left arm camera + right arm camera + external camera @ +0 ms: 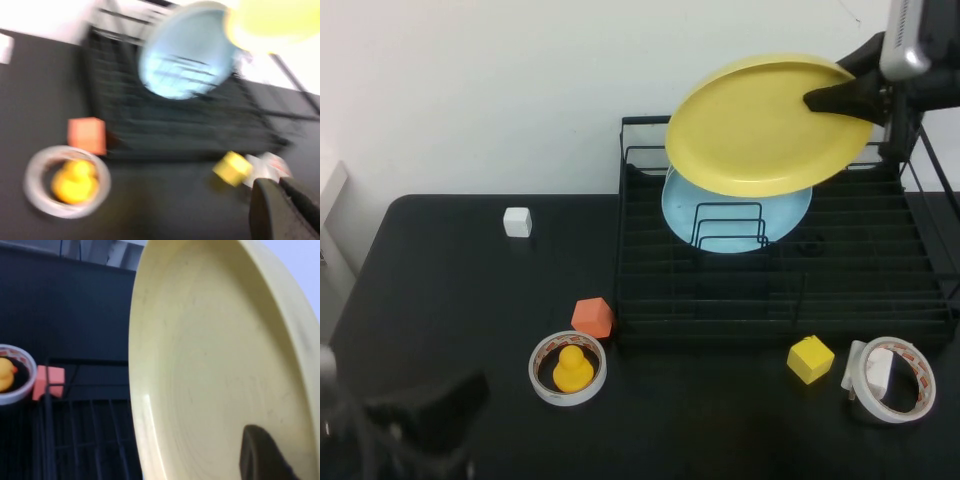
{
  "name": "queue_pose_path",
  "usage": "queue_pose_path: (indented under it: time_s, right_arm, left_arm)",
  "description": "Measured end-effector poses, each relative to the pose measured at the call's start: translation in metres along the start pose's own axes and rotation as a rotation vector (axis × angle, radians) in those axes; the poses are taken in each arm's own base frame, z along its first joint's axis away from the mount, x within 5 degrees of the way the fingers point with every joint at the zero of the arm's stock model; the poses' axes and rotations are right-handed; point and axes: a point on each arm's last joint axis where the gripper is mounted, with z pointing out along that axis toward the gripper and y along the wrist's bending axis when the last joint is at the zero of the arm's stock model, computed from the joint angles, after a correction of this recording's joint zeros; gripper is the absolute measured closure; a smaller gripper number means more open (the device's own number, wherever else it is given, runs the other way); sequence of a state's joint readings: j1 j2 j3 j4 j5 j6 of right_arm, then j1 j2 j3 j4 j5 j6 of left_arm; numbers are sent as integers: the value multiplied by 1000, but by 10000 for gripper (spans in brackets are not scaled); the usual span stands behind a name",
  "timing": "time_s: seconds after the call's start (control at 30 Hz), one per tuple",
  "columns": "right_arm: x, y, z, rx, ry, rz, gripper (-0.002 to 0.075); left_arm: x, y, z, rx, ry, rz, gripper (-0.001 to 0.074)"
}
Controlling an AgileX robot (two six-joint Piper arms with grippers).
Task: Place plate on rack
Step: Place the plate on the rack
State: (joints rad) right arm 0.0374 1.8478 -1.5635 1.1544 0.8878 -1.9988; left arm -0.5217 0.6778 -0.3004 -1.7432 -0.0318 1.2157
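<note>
Right gripper [840, 95] up over the back of the rack [920, 310], clamped on the rim of the plate [760, 125]. Plate held aloft, tilted, clear of the wires, hanging just above the blue plate [782, 215] already leaning in the dividers. Not yet seated.

Left gripper [287, 200] low at the near left corner of the counter [450, 300], well apart from the rack; fingers fully shut, holding nothing.

Risks from here, as a judgement: grip only on one edge, so a big plate could swing or slip out on the way down. Could also come down onto the blue plate and knock it flat, or land between the wrong wires and tip over. Rear rail close by too; a clipped rim would twist the plate in the gripper.

Counter black and matte. Scattered on it: white cube [517, 222], orange block [592, 317] beside the rack's front left corner, duck [573, 368] inside a tape ring [542, 385], yellow cube [810, 359], second tape roll [912, 396] at right. Plain white wall behind.
</note>
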Motion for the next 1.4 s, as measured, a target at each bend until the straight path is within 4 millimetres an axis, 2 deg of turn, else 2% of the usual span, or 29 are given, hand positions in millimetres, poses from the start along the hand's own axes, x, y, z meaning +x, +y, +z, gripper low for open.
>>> queue_pose_path:
  time_s: [0.23,0.5,0.67,1.0,1.07,1.23,1.4]
  right_arm:
    - [38,-10,36,11,-32,-1,601]
    - [79,-15,68,39,-42,39,601]
    - [91,-12,76,31,-33,57,601]
    - [97,-11,82,33,-57,103,599]
    - [99,-11,84,34,-50,119,561]
    - [105,-15,85,87,-11,195,380]
    - [103,-17,84,99,-22,308,333]
  left_arm:
    - [17,-11,-15,199,41,-6,735]
    - [18,-13,-16,229,51,-3,736]
    - [18,-13,-16,229,51,-3,736]
    - [17,-13,-16,223,49,-1,736]
    - [17,-13,-16,221,48,-1,736]
    - [17,-12,-16,219,47,-1,736]
    - [17,-12,-16,219,47,-1,736]
